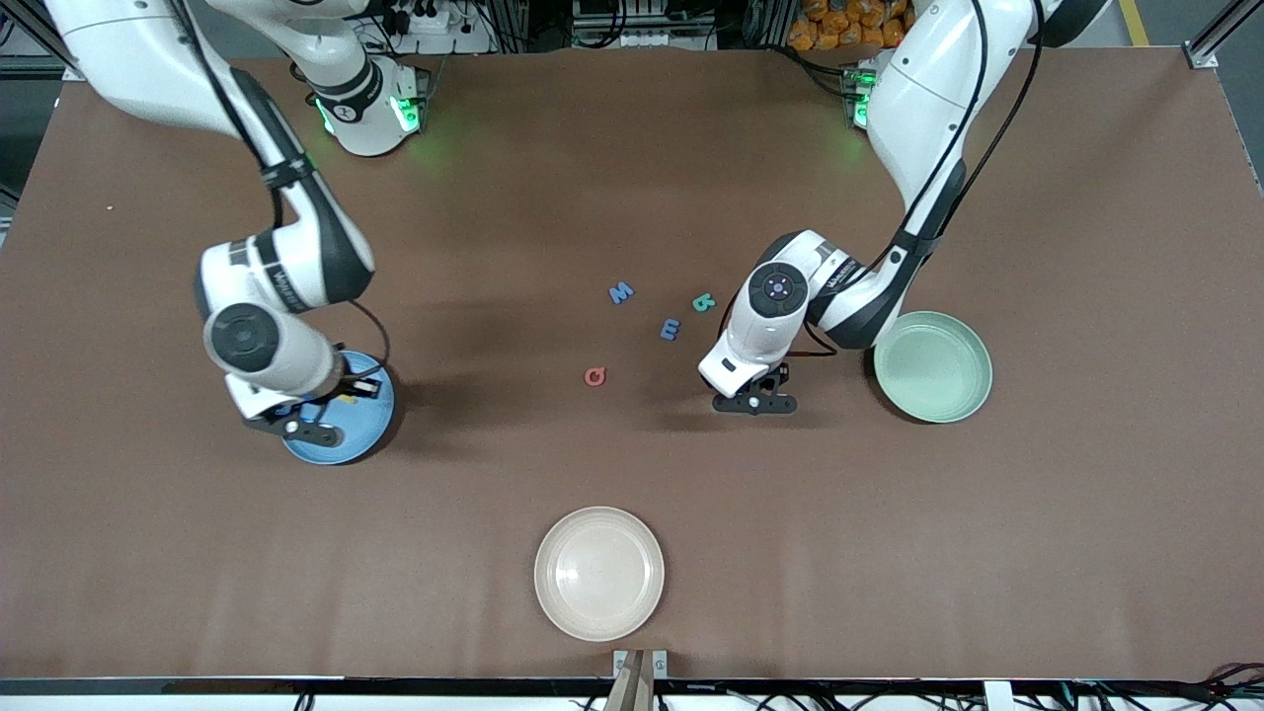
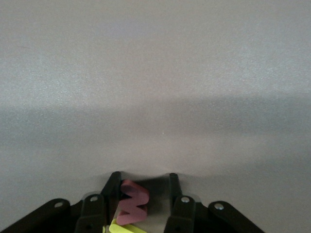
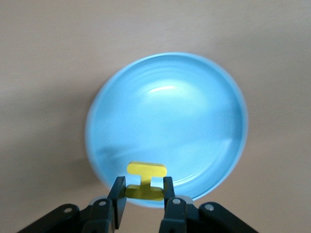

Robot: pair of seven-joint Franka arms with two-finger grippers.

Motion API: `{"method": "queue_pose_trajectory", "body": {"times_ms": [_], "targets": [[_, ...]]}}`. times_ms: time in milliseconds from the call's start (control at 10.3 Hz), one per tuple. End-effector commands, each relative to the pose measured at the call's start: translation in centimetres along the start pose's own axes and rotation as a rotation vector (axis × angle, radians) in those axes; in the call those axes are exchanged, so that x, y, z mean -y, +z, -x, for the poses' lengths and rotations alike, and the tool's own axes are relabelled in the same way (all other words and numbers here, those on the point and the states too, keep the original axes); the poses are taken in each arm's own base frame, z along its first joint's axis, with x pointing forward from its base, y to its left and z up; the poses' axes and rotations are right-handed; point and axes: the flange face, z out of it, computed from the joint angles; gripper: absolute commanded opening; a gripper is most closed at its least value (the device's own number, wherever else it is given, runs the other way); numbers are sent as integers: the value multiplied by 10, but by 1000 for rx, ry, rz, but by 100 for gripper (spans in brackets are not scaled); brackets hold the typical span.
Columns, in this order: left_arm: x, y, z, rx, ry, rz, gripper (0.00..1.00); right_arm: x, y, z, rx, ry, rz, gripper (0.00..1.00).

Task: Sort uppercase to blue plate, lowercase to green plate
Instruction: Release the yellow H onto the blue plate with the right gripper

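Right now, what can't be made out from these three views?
- Front view: the left gripper is masked by its own wrist, so the red letter and yellow piece at it show only in the left wrist view.
- Left wrist view: the yellow piece is cut off by the frame edge; its shape is unreadable.
- Front view: the right gripper and arm cover much of the blue plate.
- Front view: the teal letter is too small to read.
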Motion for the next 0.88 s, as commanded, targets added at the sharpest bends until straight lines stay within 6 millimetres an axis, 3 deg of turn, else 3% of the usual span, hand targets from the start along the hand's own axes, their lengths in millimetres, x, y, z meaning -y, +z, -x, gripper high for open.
{"method": "queue_pose_trajectory", "body": {"times_ms": [0, 97, 195, 292, 487, 585, 779], "targets": [[-5, 0, 12, 21, -9, 6, 40, -32, 18, -11, 34, 71, -98, 0], [-6, -1, 16, 27, -4, 5, 41, -32, 20, -13, 37, 76, -103, 1], [-5, 0, 21, 33, -1, 1, 42, -33, 27, -14, 43, 86, -102, 22], [-4, 1, 25, 39, 4, -3, 42, -39, 32, -18, 33, 99, -102, 57], [-1, 5, 34, 53, 18, -14, 43, -38, 34, -18, 37, 109, -101, 100], [2, 5, 36, 57, 22, -18, 43, -34, 31, -17, 36, 126, -102, 100], [3, 5, 37, 56, 37, -21, 38, 7, 13, -8, 20, 149, -122, 100]]}}
